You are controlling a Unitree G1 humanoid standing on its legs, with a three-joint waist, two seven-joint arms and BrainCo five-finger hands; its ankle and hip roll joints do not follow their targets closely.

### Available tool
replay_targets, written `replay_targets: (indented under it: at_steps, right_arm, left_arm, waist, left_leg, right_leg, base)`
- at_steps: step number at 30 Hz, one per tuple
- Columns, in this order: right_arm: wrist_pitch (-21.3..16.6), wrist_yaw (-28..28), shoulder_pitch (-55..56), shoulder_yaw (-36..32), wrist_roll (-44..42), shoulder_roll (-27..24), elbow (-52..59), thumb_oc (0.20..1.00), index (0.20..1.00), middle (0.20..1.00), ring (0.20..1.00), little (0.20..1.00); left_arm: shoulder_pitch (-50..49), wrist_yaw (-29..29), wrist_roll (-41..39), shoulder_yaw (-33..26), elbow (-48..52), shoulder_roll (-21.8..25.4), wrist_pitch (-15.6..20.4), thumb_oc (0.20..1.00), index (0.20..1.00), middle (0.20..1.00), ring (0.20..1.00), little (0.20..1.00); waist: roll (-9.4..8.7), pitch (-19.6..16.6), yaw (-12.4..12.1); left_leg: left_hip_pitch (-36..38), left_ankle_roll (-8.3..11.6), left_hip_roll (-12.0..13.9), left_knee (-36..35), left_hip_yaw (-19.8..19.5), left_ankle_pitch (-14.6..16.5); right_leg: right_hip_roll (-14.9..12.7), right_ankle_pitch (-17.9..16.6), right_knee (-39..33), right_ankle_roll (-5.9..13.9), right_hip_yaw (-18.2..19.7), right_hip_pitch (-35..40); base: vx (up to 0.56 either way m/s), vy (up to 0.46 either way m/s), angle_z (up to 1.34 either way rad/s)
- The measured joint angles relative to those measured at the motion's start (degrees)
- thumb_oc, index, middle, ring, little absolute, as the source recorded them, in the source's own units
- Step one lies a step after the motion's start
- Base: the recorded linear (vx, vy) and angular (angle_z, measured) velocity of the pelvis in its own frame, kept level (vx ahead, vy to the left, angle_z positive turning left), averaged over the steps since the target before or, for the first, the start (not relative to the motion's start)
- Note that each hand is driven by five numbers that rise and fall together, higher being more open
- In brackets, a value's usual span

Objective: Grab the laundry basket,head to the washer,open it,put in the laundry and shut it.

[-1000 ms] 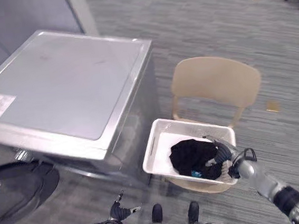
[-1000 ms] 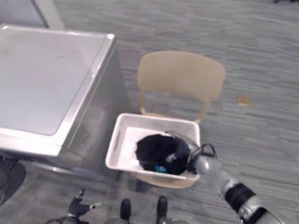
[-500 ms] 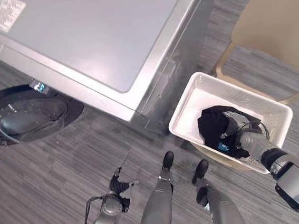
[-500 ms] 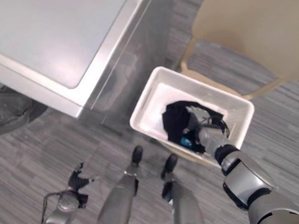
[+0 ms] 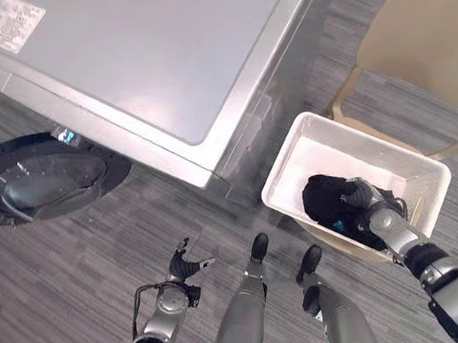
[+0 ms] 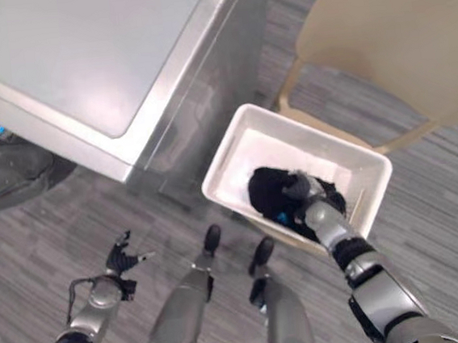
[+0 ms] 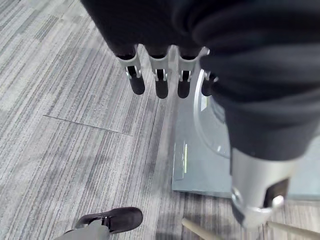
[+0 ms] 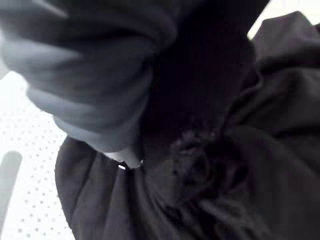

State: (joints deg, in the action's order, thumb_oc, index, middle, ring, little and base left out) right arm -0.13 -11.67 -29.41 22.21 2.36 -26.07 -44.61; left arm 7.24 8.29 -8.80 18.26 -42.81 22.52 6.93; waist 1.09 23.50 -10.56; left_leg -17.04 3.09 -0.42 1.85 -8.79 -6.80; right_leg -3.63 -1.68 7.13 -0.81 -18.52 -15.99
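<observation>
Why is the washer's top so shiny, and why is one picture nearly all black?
Left eye view: the washer bounces room light off its flat top as a pale sheen. Right wrist view: the right hand is down in the black laundry, so the camera looks at dark cloth from very close.

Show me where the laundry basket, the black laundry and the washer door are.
laundry basket (image 5: 293, 165): left eye view, on its white rim beside the washer.
black laundry (image 5: 322, 196): left eye view, on the dark heap inside.
washer door (image 5: 39, 177): left eye view, on the open round window.
</observation>
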Motion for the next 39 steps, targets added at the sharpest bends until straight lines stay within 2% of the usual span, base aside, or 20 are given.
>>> replay_targets:
  at_steps: [4, 7, 8, 9, 13, 18, 20, 21, 23, 25, 27, 28, 29, 30, 31, 32, 33, 35, 38, 39]
  right_arm:
    - [-1.79, 0.71, 5.26, -3.11, -5.83, 0.0, 8.97, 0.2, 0.2, 0.2, 0.2, 0.2]
    - [-2.53, 3.01, 12.4, -8.32, -10.35, 0.08, 23.13, 0.2, 0.2, 0.2, 0.2, 0.2]
    - [-3.26, 3.31, 13.7, -8.67, -10.87, 0.28, 25.21, 0.2, 0.2, 0.2, 0.2, 0.2]
    - [-4.56, 4.08, 15.07, -8.41, -12.13, 0.39, 25.88, 0.2, 0.2, 0.2, 0.2, 0.2]
    - [-4.84, 6.89, 18.38, -8.91, -14.8, 0.28, 34.71, 0.2, 0.2, 0.2, 0.2, 0.2]
    - [-5.92, 9.55, 18.91, -8.62, -16.34, 0.34, 40.2, 0.2, 0.2, 0.2, 0.2, 0.2]
    - [-5.93, 9.6, 19.0, -8.59, -16.34, 0.16, 41.08, 0.2, 0.2, 0.2, 0.2, 0.2]
    - [-5.93, 9.64, 19.42, -8.6, -16.26, -0.34, 42.5, 0.2, 0.2, 0.2, 0.2, 0.2]
    - [-6.01, 9.88, 19.49, -8.77, -15.87, -1.05, 44.0, 0.2, 0.2, 0.2, 0.2, 0.2]
    - [-6.34, 9.82, 17.58, -9.2, -15.73, -0.86, 44.07, 0.2, 0.2, 0.2, 0.2, 0.2]
    - [-6.29, 9.27, 15.95, -9.0, -15.76, -0.73, 43.9, 0.2, 0.2, 0.2, 0.2, 0.2]
    - [-6.33, 9.17, 15.67, -9.01, -15.83, -0.47, 43.96, 0.2, 0.2, 0.2, 0.2, 0.2]
    - [-6.34, 8.74, 16.1, -9.47, -15.92, -0.37, 43.59, 0.2, 0.2, 0.2, 0.2, 0.2]
    - [-6.31, 8.7, 16.18, -9.15, -15.92, -0.62, 43.53, 0.2, 0.2, 0.2, 0.2, 0.2]
    - [-6.32, 8.41, 16.55, -9.15, -15.92, -0.88, 43.46, 0.2, 0.2, 0.2, 0.2, 0.2]
    - [-6.29, 8.06, 16.68, -9.09, -15.93, -0.83, 43.42, 0.2, 0.2, 0.2, 0.2, 0.2]
    - [-6.22, 7.79, 16.77, -8.91, -15.92, -0.84, 43.27, 0.2, 0.2, 0.2, 0.2, 0.2]
    - [-6.14, 7.4, 16.77, -8.46, -15.92, -0.84, 43.38, 0.2, 0.2, 0.2, 0.2, 0.2]
    - [-6.11, 7.02, 16.05, -8.06, -15.99, -0.8, 47.31, 0.2, 0.2, 0.2, 0.2, 0.2]
    - [-6.42, 7.1, 15.55, -7.85, -16.05, -0.77, 48.84, 0.2, 0.2, 0.2, 0.2, 0.2]
  left_arm:
    - [-2.45, -0.71, 0.11, -1.56, 1.62, 0.01, -0.12, 1.0, 1.0, 1.0, 1.0, 1.0]
    - [-4.82, -1.44, 0.53, -5.0, 3.49, -0.53, -1.45, 1.0, 1.0, 1.0, 1.0, 1.0]
    - [-5.79, -1.45, 0.62, -5.64, 3.79, -0.58, -1.49, 1.0, 1.0, 1.0, 1.0, 1.0]
    - [-7.38, -1.48, 0.87, -5.86, 3.67, -0.52, -1.91, 1.0, 1.0, 1.0, 1.0, 1.0]
    - [-11.18, -1.96, 1.08, -7.47, 4.77, -1.76, -2.33, 1.0, 1.0, 1.0, 1.0, 1.0]
    - [-12.76, -2.23, 1.09, -7.84, 4.85, -2.46, -2.86, 1.0, 1.0, 1.0, 1.0, 1.0]
    - [-11.86, -2.22, 1.1, -7.84, 4.48, -2.47, -3.15, 1.0, 1.0, 1.0, 1.0, 1.0]
    - [-10.89, -2.16, 1.11, -7.9, 4.79, -2.46, -3.34, 1.0, 1.0, 1.0, 1.0, 1.0]
    - [-10.65, -1.99, 1.11, -7.99, 6.83, -1.86, -3.23, 1.0, 1.0, 1.0, 1.0, 1.0]
    - [-10.75, -1.69, 1.0, -8.37, 9.52, -1.62, -3.34, 1.0, 1.0, 1.0, 1.0, 1.0]
    - [-11.16, -1.32, 0.92, -8.55, 12.54, -1.84, -3.22, 1.0, 1.0, 1.0, 1.0, 1.0]
    - [-11.75, -1.32, 0.53, -8.56, 14.76, -1.77, -3.14, 1.0, 1.0, 1.0, 1.0, 1.0]
    - [-12.3, -1.38, 0.19, -7.58, 17.01, -2.71, -2.92, 1.0, 1.0, 1.0, 1.0, 1.0]
    - [-13.39, -1.54, 0.0, -7.31, 17.97, -3.02, -2.78, 1.0, 1.0, 1.0, 1.0, 1.0]
    - [-13.81, -1.55, -0.03, -7.37, 18.41, -3.38, -2.83, 1.0, 1.0, 1.0, 1.0, 1.0]
    - [-13.81, -1.53, -0.03, -7.17, 18.55, -3.16, -2.99, 1.0, 1.0, 1.0, 1.0, 1.0]
    - [-13.41, -1.7, 0.01, -6.58, 18.24, -2.77, -3.51, 1.0, 1.0, 1.0, 1.0, 1.0]
    - [-13.18, -2.23, 0.14, -4.72, 19.28, -1.83, -3.73, 1.0, 1.0, 1.0, 1.0, 1.0]
    - [-11.23, -2.54, 1.15, -4.23, 23.42, -0.77, -3.55, 1.0, 1.0, 1.0, 1.0, 1.0]
    - [-10.09, -2.58, 1.26, -3.1, 25.44, -0.29, -2.72, 1.0, 1.0, 1.0, 1.0, 1.0]
  waist:
    - [-0.2, -1.09, 1.95]
    - [-1.08, -2.74, 3.81]
    - [-1.31, -3.83, 3.78]
    - [-2.35, -7.35, 4.66]
    - [-3.92, -9.77, 6.21]
    - [-3.94, -11.5, 7.5]
    - [-3.32, -11.33, 8.32]
    - [-2.36, -11.2, 8.71]
    - [-2.3, -11.37, 8.39]
    - [-1.82, -11.28, 6.82]
    - [-1.63, -11.24, 5.24]
    - [-1.48, -11.26, 4.15]
    - [1.21, -11.17, 3.81]
    - [2.77, -11.41, 3.45]
    - [3.15, -11.28, 3.69]
    - [2.52, -11.12, 3.75]
    - [1.55, -10.72, 3.9]
    - [-0.06, -10.63, 5.2]
    - [-3.1, -10.38, 7.28]
    - [-4.12, -10.42, 8.8]
  left_leg:
    - [2.53, 0.12, 0.15, -0.74, 1.03, 0.84]
    - [6.27, -0.43, 0.41, -1.25, 2.7, 1.2]
    - [6.85, -0.64, 0.54, -1.65, 3.19, 1.38]
    - [7.87, -0.7, 0.79, -2.24, 4.15, 2.02]
    - [13.44, -1.39, 1.06, -3.17, 7.28, 3.12]
    - [15.31, -1.71, 1.71, -3.63, 9.77, 3.56]
    - [14.9, -1.91, 2.08, -2.91, 8.92, 3.39]
    - [13.87, -2.36, 2.91, -1.61, 7.12, 2.8]
    - [12.4, -2.33, 2.75, 0.24, 5.72, 2.48]
    - [9.18, -2.09, 2.59, 3.58, 3.67, 2.32]
    - [6.47, -0.83, 2.8, 5.37, 3.31, 1.49]
    - [5.5, 0.55, 3.05, 5.07, 2.98, 0.59]
    - [4.1, 2.19, 5.67, 3.72, 2.32, -1.31]
    - [3.96, 2.15, 7.51, 0.99, 2.31, -1.91]
    - [3.85, 2.35, 8.87, -1.42, 2.14, -1.78]
    - [3.05, 3.12, 9.43, -2.47, 2.43, 0.16]
    - [2.17, 2.88, 9.29, -2.42, 4.8, 3.07]
    - [1.71, 1.81, 7.37, -1.38, 10.54, 4.79]
    - [2.64, 1.92, 4.16, 11.48, 11.42, 7.58]
    - [4.8, 1.88, 3.64, 14.32, 11.36, 10.11]
  right_leg:
    - [0.24, 0.06, -1.27, 0.64, 0.96, 2.31]
    - [0.78, -0.6, -3.42, 0.98, 2.56, 6.0]
    - [0.91, -0.61, -3.98, 1.04, 2.79, 6.77]
    - [1.19, -0.54, -5.08, 1.52, 3.5, 7.38]
    - [1.91, -0.91, -5.91, 1.47, 6.65, 11.44]
    - [1.98, -0.34, -2.49, 2.36, 9.49, 11.0]
    - [2.19, 1.11, 2.4, 4.29, 11.52, 9.25]
    - [3.13, 6.15, 11.63, 4.75, 17.05, 6.82]
    - [3.39, 10.15, 20.78, 5.93, 19.81, 7.28]
    - [4.34, 13.17, 22.36, 6.14, 22.68, 8.83]
    - [5.23, 15.41, 15.68, 3.96, 24.23, 11.34]
    - [5.55, 16.54, 9.04, 1.15, 23.44, 14.04]
    - [8.29, 12.87, 2.67, -0.27, 21.78, 15.44]
    - [11.01, 11.11, 2.94, -0.98, 21.14, 14.94]
    - [12.24, 11.0, 4.07, -1.98, 20.01, 13.37]
    - [11.93, 11.26, 5.27, -3.59, 19.04, 11.34]
    - [11.31, 9.41, 5.67, -6.83, 16.93, 10.2]
    - [9.46, 8.0, 4.25, -6.97, 14.88, 9.45]
    - [6.2, 2.94, -1.12, -7.08, 11.6, 9.75]
    - [5.4, 2.22, -2.96, -6.39, 10.77, 10.39]
  base:
    - [0.08, 0.041, -0.16]
    - [0.09, 0.048, -0.23]
    - [0.11, 0.081, -0.31]
    - [0.13, 0.116, -0.33]
    - [0.05, 0.094, -0.45]
    - [-0.11, -0.006, -0.26]
    - [-0.31, -0.135, 0.35]
    - [-0.19, -0.116, 0.69]
    - [-0.26, -0.183, 0.66]
    - [-0.34, -0.279, 0.36]
    - [-0.29, -0.218, 0.25]
    - [-0.39, -0.234, 0.43]
    - [-0.4, -0.178, 0.5]
    - [-0.4, -0.178, 0.62]
    - [-0.39, -0.037, 0.59]
    - [-0.24, -0.01, 0.69]
    - [-0.35, -0.019, 0.63]
    - [-0.28, -0.028, 0.7]
    - [-0.17, -0.002, 0.69]
    - [0.01, 0.07, 0.68]
